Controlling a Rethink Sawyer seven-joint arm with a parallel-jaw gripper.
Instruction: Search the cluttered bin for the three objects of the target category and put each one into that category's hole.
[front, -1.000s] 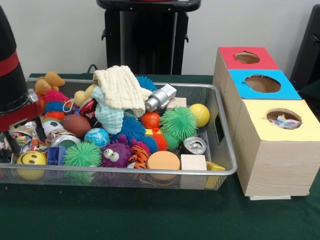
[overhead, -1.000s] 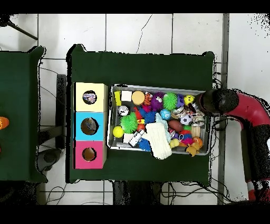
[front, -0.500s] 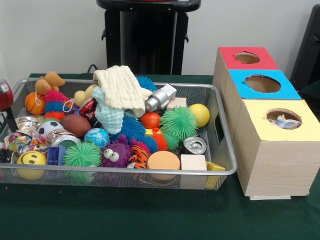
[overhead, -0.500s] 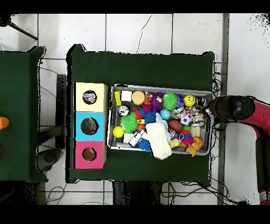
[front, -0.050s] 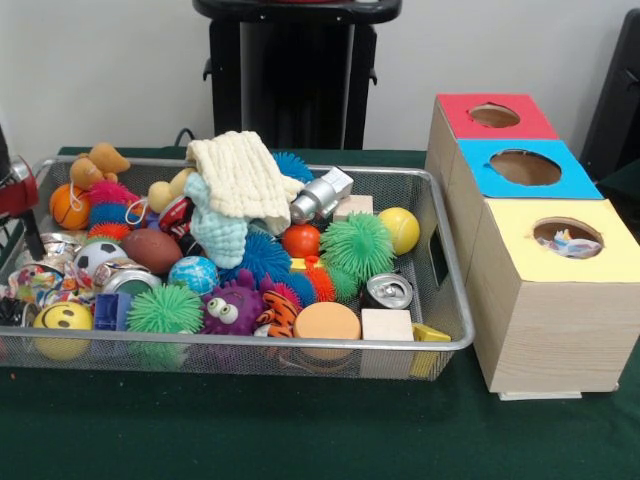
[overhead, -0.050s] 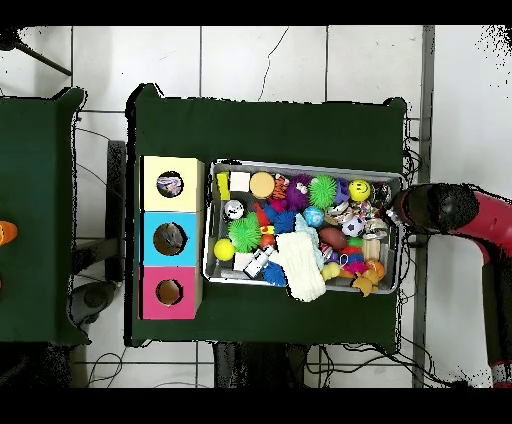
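One red and black gripper (overhead, -0.050s: 405, 212) hangs beside our silver wire-mesh bin (front, -0.050s: 452, 300); its jaws are wide open. Inside lies a green spiky rubber ball (front, -0.050s: 358, 245), probably light and squashy, best pinched across its middle.
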